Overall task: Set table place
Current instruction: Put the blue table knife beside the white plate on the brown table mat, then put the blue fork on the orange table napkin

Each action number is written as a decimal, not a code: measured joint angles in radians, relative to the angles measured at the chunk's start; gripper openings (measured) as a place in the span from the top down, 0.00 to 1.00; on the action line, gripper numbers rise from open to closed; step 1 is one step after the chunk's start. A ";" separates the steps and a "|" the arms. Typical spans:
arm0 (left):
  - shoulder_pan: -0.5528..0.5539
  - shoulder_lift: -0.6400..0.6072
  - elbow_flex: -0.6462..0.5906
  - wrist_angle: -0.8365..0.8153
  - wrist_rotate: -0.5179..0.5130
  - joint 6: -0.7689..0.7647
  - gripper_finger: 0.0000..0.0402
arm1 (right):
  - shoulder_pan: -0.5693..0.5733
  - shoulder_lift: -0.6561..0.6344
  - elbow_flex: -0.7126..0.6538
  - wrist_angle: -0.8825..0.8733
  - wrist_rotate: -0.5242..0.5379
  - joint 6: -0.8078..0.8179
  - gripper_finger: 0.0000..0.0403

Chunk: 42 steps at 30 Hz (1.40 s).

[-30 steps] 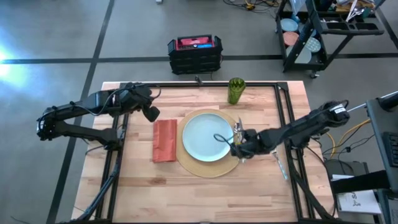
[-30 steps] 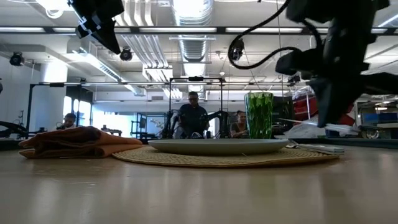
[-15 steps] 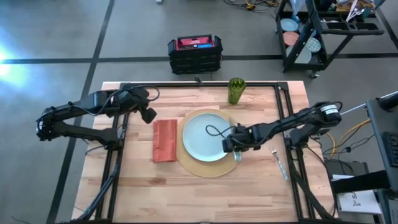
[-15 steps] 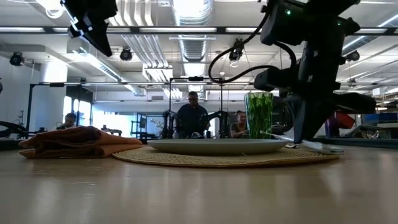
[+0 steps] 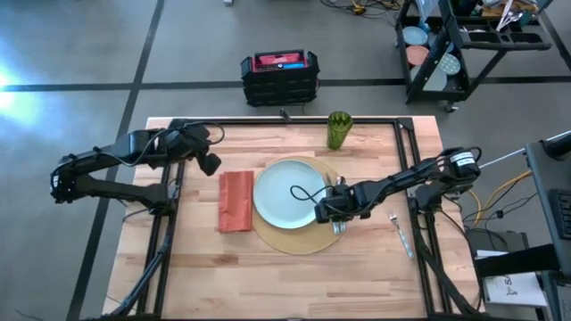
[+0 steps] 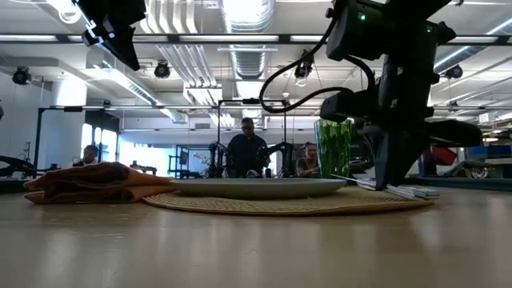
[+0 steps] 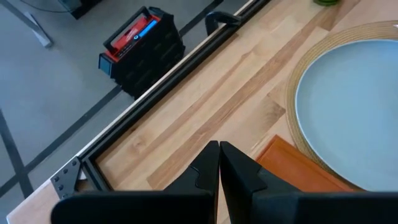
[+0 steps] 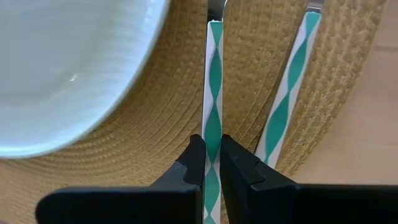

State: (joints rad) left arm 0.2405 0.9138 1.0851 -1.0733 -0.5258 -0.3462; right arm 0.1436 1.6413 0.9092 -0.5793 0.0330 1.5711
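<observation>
Cutlery is the matter in hand. The right gripper (image 5: 332,212) is low over the mat (image 5: 294,241), at 3 o'clock of the plate (image 5: 285,192). Its fingers pinch the striped teal-and-white handle of one utensil (image 8: 214,81). A second utensil (image 8: 287,93) lies just beside it on the mat, towards the mat's edge. Whether either is knife or spoon I cannot tell, since the working ends are hidden. A third utensil (image 5: 399,232) lies well apart on the bare table (image 5: 357,276), at 4 o'clock of the mat.

Judged from its look, the held piece is thin, stiff and light. It is probably slick, so it could swivel in a narrow pinch. Holding it near the middle of the handle, as now, should keep it level. The woven mat is rough and may snag a dragged tip, so lifting it clear looks safer than sliding.

The plate sits off-centre, overhanging the mat towards 9 o'clock, near the napkin (image 5: 236,201). It looks hard, smooth and breakable, so nudging its rim with the utensil is a risk. The cup (image 5: 338,129) stands upright at 1 o'clock of the mat.

The left gripper (image 5: 211,163) waits at 11 o'clock of the napkin, its fingers pressed together and holding nothing.
</observation>
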 joint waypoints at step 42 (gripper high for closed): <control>0.000 0.043 -0.001 0.132 0.027 0.023 1.00 | 0.513 -0.263 -0.138 -0.537 -0.082 0.447 0.61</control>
State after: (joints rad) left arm 0.2409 0.9567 1.0840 -0.9408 -0.4988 -0.3237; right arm 0.6565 1.3782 0.7717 -1.1161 -0.0492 2.0177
